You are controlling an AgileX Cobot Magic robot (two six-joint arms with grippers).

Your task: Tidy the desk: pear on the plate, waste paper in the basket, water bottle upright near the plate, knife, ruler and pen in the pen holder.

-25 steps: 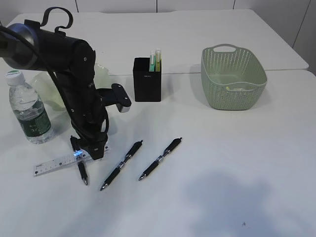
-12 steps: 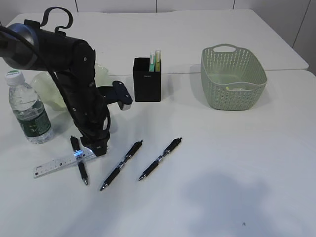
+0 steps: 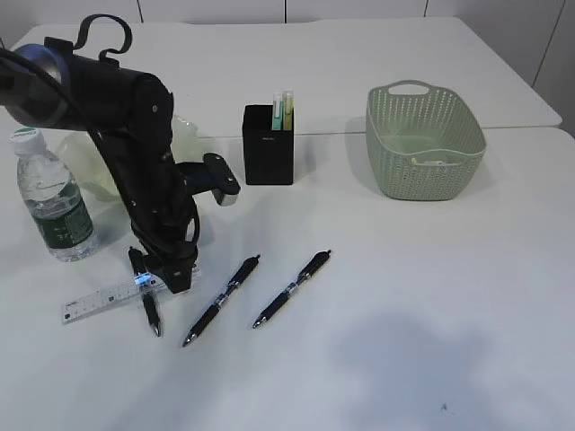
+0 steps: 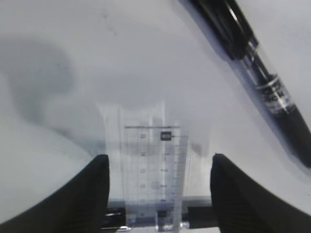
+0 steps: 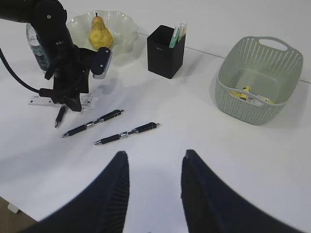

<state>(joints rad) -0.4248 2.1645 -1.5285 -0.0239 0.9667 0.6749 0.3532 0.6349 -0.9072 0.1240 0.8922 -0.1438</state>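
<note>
The clear ruler (image 3: 99, 301) lies flat on the white desk (image 3: 404, 341), its right end across a black pen (image 3: 148, 305). My left gripper (image 3: 166, 274) stands open straight over that end. In the left wrist view the ruler (image 4: 155, 165) sits between the left gripper's (image 4: 160, 157) fingers (image 4: 95, 194), touching neither. My right gripper (image 5: 155, 153) hangs open and empty, high above the desk. The pear (image 5: 99, 33) sits on the plate (image 5: 77, 22). The water bottle (image 3: 49, 202) stands upright beside it. The pen holder (image 3: 268, 145) holds the yellow knife (image 3: 287, 109) and a green pen (image 3: 278, 112).
Two more black pens (image 3: 222, 299) (image 3: 292, 287) lie slanted right of the left arm. The basket (image 3: 422, 139) stands at the back right with something small, yellow and white (image 5: 245, 93) on its bottom. A seam between tabletops runs behind the holder.
The left gripper shifted slightly up and right, then came back over the ruler's right end. Ruler, pens and the gripper's opening look the same.
</note>
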